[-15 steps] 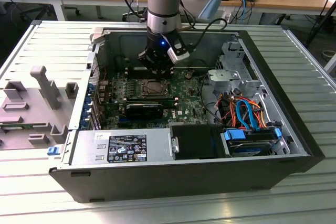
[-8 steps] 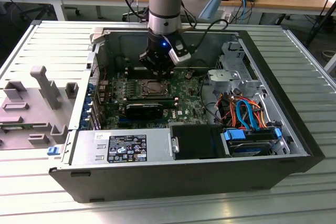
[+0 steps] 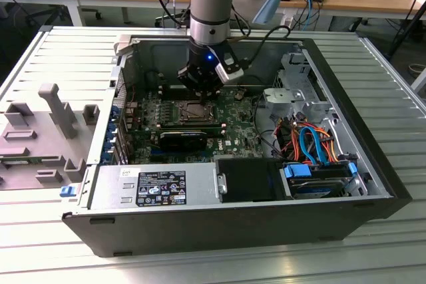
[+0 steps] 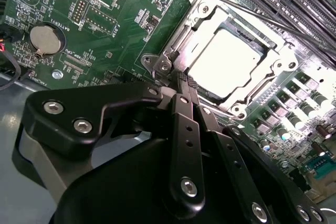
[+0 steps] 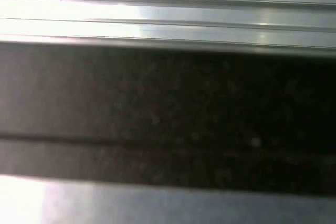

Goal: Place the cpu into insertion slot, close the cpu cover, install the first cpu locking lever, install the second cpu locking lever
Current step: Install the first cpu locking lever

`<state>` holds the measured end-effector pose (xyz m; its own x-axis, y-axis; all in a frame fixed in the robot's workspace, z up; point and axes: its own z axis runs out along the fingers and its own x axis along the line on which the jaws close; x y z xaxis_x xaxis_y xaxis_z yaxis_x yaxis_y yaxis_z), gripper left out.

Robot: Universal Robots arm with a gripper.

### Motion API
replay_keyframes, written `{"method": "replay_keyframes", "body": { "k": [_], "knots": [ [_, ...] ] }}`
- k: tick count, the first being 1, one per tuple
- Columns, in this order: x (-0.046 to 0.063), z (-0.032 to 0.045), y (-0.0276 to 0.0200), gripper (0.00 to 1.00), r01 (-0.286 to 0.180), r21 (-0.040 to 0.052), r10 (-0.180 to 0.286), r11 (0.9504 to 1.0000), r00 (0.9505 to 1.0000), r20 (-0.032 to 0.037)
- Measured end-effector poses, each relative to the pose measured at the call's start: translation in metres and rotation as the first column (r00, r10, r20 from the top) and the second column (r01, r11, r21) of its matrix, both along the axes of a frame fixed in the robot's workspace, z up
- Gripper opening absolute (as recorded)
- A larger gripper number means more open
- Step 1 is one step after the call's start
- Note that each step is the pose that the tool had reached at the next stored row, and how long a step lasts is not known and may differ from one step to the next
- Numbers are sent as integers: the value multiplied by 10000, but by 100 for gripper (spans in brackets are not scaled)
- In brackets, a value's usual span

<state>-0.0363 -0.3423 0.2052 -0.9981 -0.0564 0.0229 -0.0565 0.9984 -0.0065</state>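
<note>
The cpu [image 4: 227, 60] lies flat in the insertion slot [image 4: 273, 43] mid-board, with the cpu cover [image 4: 286, 59] shut over it to hold it. The gripper [image 4: 181, 80], fingers pressed together, touches the slot's corner

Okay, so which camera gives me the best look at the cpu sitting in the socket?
The second wrist view. There the cpu lies close up in the insertion slot, its silver top framed by the cpu cover, with the gripper at the socket's corner. In the exterior view the socket is small and far off beneath the gripper. The first wrist view shows blurred metal ridges.
</note>
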Motion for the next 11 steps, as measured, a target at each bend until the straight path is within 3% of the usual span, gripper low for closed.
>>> {"method": "replay_keyframes", "body": {
  "k": [6,11],
  "knots": [
    [18,-16,-4,11,1,-6,-1,10000,10000,-5],
    [39,-24,-3,11,1,-73,-1,10000,10000,-3]
  ]
}}
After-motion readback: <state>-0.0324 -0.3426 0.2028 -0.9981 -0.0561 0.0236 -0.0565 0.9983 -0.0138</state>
